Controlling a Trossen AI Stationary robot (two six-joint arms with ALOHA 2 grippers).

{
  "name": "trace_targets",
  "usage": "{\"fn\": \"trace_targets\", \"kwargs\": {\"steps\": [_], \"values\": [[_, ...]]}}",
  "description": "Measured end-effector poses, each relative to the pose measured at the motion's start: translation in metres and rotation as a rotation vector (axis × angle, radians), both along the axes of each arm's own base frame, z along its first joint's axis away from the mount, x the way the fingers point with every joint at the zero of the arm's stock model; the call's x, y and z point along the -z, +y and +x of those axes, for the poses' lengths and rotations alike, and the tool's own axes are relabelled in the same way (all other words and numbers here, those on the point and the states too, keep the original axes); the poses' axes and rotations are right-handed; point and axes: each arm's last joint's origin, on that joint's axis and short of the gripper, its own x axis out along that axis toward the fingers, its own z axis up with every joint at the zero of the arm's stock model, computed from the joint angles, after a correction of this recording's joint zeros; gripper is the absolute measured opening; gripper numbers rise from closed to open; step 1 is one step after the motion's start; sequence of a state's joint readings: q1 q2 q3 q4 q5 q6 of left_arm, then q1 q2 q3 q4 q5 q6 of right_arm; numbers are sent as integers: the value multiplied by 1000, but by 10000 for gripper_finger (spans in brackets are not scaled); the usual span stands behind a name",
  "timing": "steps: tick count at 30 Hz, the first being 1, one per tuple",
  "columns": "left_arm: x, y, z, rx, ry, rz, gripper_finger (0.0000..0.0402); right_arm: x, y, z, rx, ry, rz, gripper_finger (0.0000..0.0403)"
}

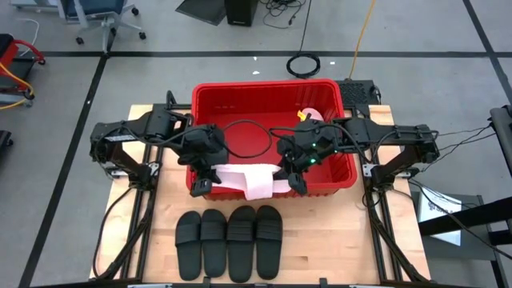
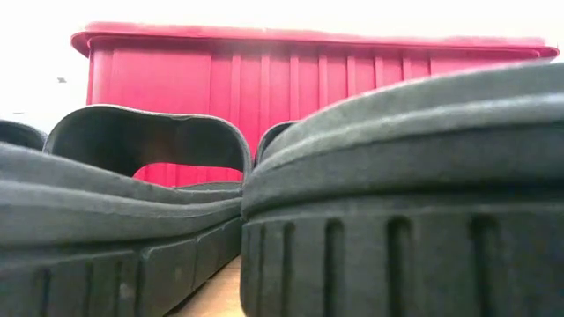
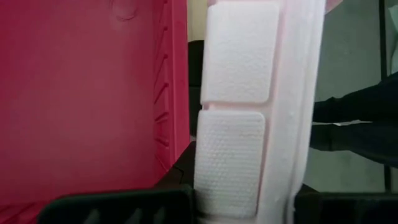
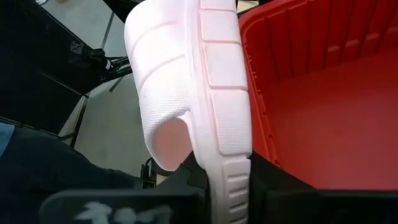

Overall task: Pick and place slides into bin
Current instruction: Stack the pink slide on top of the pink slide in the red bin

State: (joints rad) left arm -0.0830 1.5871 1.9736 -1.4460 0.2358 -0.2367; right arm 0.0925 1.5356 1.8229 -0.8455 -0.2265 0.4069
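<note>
Left gripper sits at the near wall of the bin, pinching one end of a pale pink slide. In the left wrist view that slide's textured sole stands between the dark fingers, beside the red wall. The slide is held above the bin's near rim, strap hanging outward. Right gripper clamps the slide's other end; the right wrist view shows its fingers closed on the sole edge. A second pink slide rests inside the bin, far right. Four black slides lie side by side on the table, near the bin.
</note>
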Motion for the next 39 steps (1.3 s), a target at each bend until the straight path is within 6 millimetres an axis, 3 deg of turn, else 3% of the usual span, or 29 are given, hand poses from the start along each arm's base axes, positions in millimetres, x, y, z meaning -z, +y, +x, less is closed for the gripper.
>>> {"fn": "trace_targets", "kwargs": {"steps": [11, 23, 31, 39], "values": [[-4, 1, -6, -5, -10, -3, 54, -5, 1, 3, -13, -61, 13, 30], [-8, -1, -7, -46, 8, -166, 134, -7, -1, 2, -4, -77, 16, 30], [-31, 19, -42, -157, -99, -137, 188, -23, -11, -20, 26, -115, 12, 31], [-58, 33, -95, -303, -237, -116, 207, -45, -21, -52, 83, -191, -6, 30]]}}
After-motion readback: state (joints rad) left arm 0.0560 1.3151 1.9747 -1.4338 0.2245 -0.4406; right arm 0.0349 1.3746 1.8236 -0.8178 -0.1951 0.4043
